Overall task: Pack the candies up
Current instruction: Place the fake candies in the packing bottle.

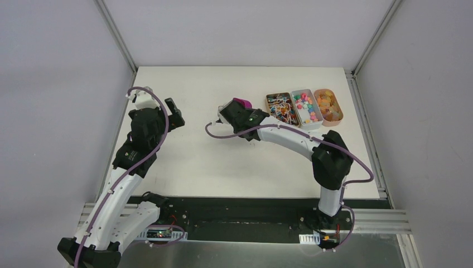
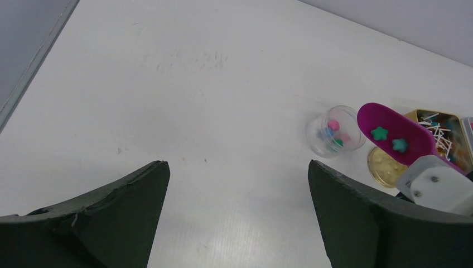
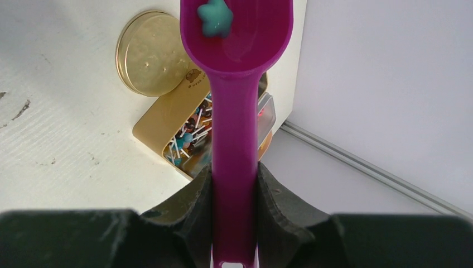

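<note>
Two teal candies (image 2: 380,133) lay in the purple scoop (image 2: 418,139), its handle clamped in the right jaws, beside a clear jar (image 2: 326,137) toward twelve o'clock on the white surface (image 1: 223,167). The left jaws stood wide apart at ten o'clock. Grey walls (image 1: 56,84) enclosed everything.

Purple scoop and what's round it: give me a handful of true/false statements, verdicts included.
1. The right gripper is shut on the handle of the purple plastic scoop. True.
2. The scoop's bowl is empty. False: teal star-shaped candies lie in it.
3. The small clear round jar holds a few pink and teal candies. True.
4. The left gripper holds the clear jar. False: it is open and empty, well apart from the jar.
5. The round gold lid is on the jar. False: it lies flat on the white table beside the jar.
</note>
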Controlling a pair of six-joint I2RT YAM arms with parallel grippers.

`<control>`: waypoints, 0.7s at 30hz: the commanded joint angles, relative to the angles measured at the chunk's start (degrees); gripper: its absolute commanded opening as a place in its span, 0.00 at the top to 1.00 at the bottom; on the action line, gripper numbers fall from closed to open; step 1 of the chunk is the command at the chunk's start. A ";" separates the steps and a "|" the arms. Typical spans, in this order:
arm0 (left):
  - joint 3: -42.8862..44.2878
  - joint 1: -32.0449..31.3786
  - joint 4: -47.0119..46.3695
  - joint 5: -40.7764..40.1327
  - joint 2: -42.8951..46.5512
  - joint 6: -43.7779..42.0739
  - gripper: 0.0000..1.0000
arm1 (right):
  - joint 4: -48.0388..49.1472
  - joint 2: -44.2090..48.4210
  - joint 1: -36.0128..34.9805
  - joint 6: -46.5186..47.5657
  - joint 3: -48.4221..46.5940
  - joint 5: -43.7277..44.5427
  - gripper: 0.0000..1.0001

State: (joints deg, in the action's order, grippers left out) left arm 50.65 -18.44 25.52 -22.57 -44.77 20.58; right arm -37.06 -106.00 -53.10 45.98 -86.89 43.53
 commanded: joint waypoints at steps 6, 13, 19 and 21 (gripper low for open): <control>2.17 -0.46 -0.15 -1.35 1.36 1.13 0.01 | 4.74 -3.62 -2.24 5.33 -3.81 8.97 1.00; 2.11 -0.47 -0.09 -1.38 1.53 1.22 0.01 | 6.29 -4.32 -2.99 7.12 -3.97 10.86 1.00; 2.02 -0.51 -0.10 -1.77 1.28 1.38 0.01 | 4.49 -3.51 -2.90 4.96 -4.78 10.51 1.00; 1.91 -0.46 -0.05 -2.27 1.02 1.83 0.01 | 3.55 -2.30 -2.85 3.67 -4.71 9.66 1.00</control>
State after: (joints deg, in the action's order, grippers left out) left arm 50.65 -18.44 25.56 -22.70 -44.12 20.64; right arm -33.23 -110.76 -55.77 51.48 -88.86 51.66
